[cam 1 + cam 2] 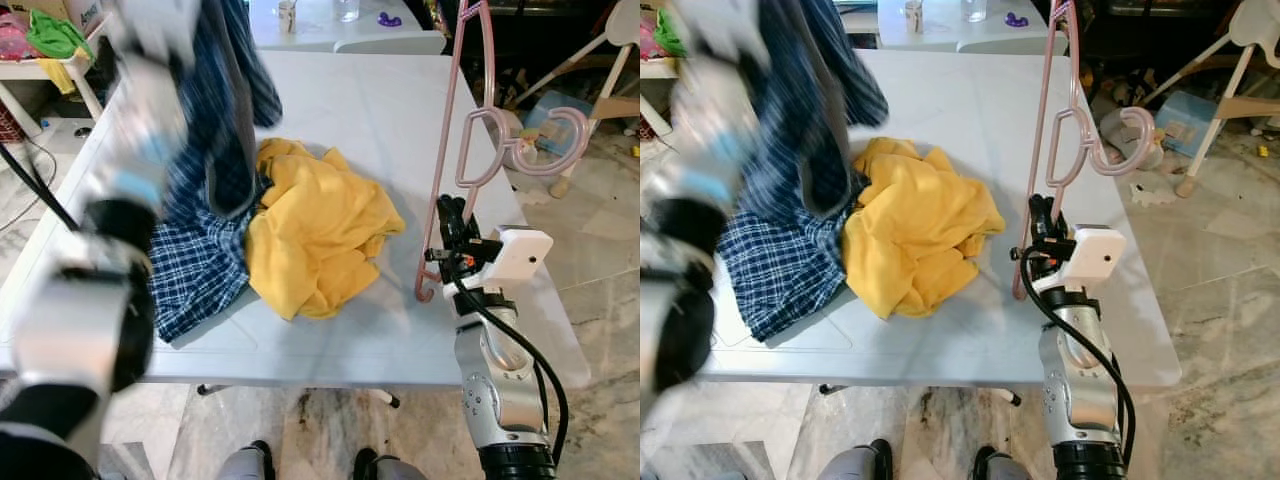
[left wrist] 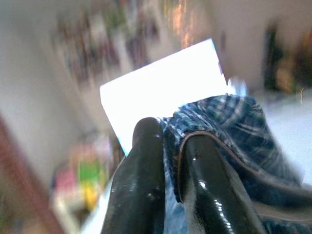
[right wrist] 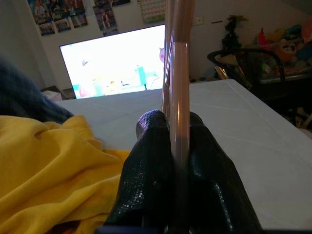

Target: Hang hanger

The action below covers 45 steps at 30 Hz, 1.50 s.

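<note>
White surface bearing a crumpled yellow garment touching a blue plaid shirt; beyond it, a lit television screen; marble floor at right.

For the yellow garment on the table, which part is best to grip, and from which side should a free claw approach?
Probably the raised fold at the near edge of the yellow garment, approached from above. It lies crumpled on the white table, so the thick folds stand up, and its far left edge touches the plaid shirt.
</note>
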### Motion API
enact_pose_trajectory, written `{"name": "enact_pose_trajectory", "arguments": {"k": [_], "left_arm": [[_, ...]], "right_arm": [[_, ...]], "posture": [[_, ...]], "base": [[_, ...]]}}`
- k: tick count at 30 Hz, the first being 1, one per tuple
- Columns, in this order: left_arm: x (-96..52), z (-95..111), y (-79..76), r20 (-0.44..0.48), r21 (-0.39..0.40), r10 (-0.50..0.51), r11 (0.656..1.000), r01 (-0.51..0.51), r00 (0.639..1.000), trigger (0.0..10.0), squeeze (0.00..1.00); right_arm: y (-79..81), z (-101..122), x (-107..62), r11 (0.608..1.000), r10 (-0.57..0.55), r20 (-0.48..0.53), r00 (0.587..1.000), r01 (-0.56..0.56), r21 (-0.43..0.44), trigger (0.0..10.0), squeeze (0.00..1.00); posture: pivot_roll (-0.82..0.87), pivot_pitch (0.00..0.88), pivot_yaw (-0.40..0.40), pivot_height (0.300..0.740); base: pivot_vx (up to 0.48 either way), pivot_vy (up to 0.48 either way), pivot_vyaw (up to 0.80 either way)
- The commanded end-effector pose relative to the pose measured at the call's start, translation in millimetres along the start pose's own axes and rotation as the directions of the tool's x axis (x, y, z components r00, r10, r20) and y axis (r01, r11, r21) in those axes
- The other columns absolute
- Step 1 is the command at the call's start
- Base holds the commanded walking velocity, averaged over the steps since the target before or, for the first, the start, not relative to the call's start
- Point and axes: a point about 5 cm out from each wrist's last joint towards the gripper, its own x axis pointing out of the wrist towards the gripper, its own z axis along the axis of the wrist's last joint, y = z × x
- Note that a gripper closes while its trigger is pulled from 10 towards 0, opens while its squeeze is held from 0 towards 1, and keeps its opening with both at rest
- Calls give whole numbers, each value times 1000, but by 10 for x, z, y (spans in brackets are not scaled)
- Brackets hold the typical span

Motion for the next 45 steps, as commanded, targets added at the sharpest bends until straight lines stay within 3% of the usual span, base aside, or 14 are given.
{"name": "enact_pose_trajectory", "arguments": {"k": [1,3,5,12,14,15,19,24,30,34,41,45], "left_arm": [[-1,-46,99,-41,-51,51,997,-53,998,10000,1000],[-120,-208,115,-93,-60,56,996,-62,994,10000,1000],[-196,-261,136,-86,-49,54,997,-59,995,10000,1000],[-410,-328,148,-75,-64,24,998,-29,997,10000,1000],[-410,-328,148,-75,-64,24,998,-29,997,10000,1000],[-638,-380,86,-92,-83,-29,996,21,995,10000,1000],[-910,-500,25,-130,-98,-121,989,109,984,10000,1000],[-1011,-608,96,-192,-108,-162,984,143,968,10000,1000],[-1091,-553,140,-189,-124,-197,977,176,962,10000,1000],[-1241,-368,60,-169,-188,-171,972,138,971,10000,1000],[-1365,-394,15,-215,-166,-70,986,34,974,10000,1000],[-1448,-341,-31,-216,-168,-82,985,45,973,10000,1000]], "right_arm": [[-44,-131,-69,1000,-7,-84,996,6,-11,10000,0],[-40,-133,-56,1000,5,-91,996,-7,-13,10000,0],[-34,-138,-42,1000,14,-96,995,-15,-14,10000,0],[2,-157,-21,999,38,-107,993,-39,-11,10000,0],[2,-157,-21,999,38,-107,993,-39,-11,10000,0],[22,-177,-37,999,49,-119,992,-50,-8,10000,0],[38,-198,-55,998,62,-132,989,-63,-6,10000,0],[50,-211,-38,997,79,-141,987,-81,-6,10000,0],[50,-204,-14,996,89,-141,986,-91,-11,10000,0],[17,-198,-38,997,75,-140,987,-78,-18,10000,0],[21,-209,-62,997,69,-145,987,-71,-10,10000,0],[23,-205,-58,998,67,-142,988,-68,-6,10000,0]], "posture": [[58,203,-11,740],[66,204,-18,740],[76,205,-24,740],[98,214,-31,740],[98,214,-31,740],[113,225,-36,740],[122,230,-44,740],[131,230,-55,740],[130,228,-53,740],[123,228,-47,740],[120,228,-42,740],[128,229,-43,740]], "base": [[0,0,0],[0,0,0],[0,0,0],[0,0,0],[0,0,0],[0,0,0],[0,0,0],[0,0,0],[0,0,0],[0,0,0],[0,0,0],[0,0,0]]}}
